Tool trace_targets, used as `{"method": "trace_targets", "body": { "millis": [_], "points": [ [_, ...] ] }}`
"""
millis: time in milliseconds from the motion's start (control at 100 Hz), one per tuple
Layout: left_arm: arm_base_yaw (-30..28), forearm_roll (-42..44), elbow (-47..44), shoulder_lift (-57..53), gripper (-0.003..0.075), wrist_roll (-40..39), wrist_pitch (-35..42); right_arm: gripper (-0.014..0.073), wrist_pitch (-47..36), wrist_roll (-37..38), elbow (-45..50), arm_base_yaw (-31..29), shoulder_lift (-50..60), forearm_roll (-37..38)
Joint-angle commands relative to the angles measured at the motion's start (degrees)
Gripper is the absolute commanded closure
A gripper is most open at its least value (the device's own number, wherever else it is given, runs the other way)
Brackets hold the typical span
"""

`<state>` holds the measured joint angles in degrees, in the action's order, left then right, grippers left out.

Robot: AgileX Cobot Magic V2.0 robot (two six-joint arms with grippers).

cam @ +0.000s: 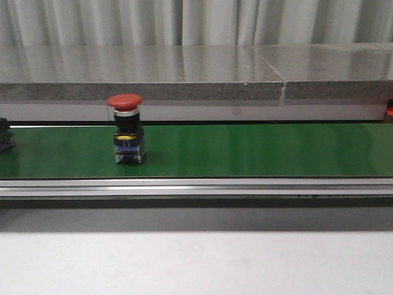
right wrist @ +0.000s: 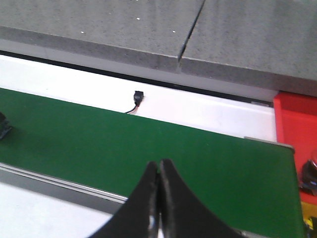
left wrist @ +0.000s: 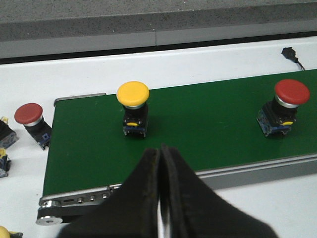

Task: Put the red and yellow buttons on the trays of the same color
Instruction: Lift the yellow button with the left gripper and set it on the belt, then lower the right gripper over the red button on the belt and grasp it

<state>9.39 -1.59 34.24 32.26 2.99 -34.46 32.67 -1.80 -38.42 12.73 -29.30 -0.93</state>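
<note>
I see the red button [cam: 126,128] standing upright on the green belt [cam: 258,150], left of centre. It looks rigid and top-heavy, its domed cap smooth, so I'd pinch the squarer black body under the cap. My left fingers [left wrist: 159,163] are pressed together and empty; so are the right fingers [right wrist: 159,173]. Only the left wrist view shows a yellow button [left wrist: 133,109] on the belt and a second red one [left wrist: 30,121] on the bench [left wrist: 198,59]; the right shows the red tray [right wrist: 295,121], and the exterior view a bit of it.
</note>
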Motion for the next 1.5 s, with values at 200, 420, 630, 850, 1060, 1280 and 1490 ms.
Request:
{"method": "trace_targets", "body": {
  "millis": [200,420,630,850,1060,1280,1490],
  "points": [
    [0.4,-1.3,-0.9,-6.5,0.0741,-0.6,1.5,0.0660,-1.9,-0.2,-12.8,11.4,-14.0,2.3],
    [0.4,-1.3,-0.9,-6.6,0.0741,-0.6,1.5,0.0550,6.2,-0.2,-24.3,20.4,-27.0,2.3],
    [0.4,-1.3,-0.9,-6.6,0.0741,-0.6,1.5,0.0038,9.7,-0.1,-33.0,25.4,-37.8,-0.5],
    [0.4,-1.3,-0.9,-6.6,0.0741,-0.6,1.5,-0.0001,17.2,-0.1,-41.1,25.9,-48.3,-1.9],
    [0.4,-1.3,-0.9,-6.6,0.0741,-0.6,1.5,-0.0001,23.2,-0.1,-48.0,25.7,-56.6,-1.9],
    [0.4,-1.3,-0.9,-6.6,0.0741,-0.6,1.5,-0.0001,27.4,0.1,-54.4,25.6,-64.0,-0.2],
    [0.4,-1.3,-0.9,-6.6,0.0741,-0.6,1.5,-0.0001,28.4,0.1,-56.8,25.5,-69.1,0.9]
  ]
}}
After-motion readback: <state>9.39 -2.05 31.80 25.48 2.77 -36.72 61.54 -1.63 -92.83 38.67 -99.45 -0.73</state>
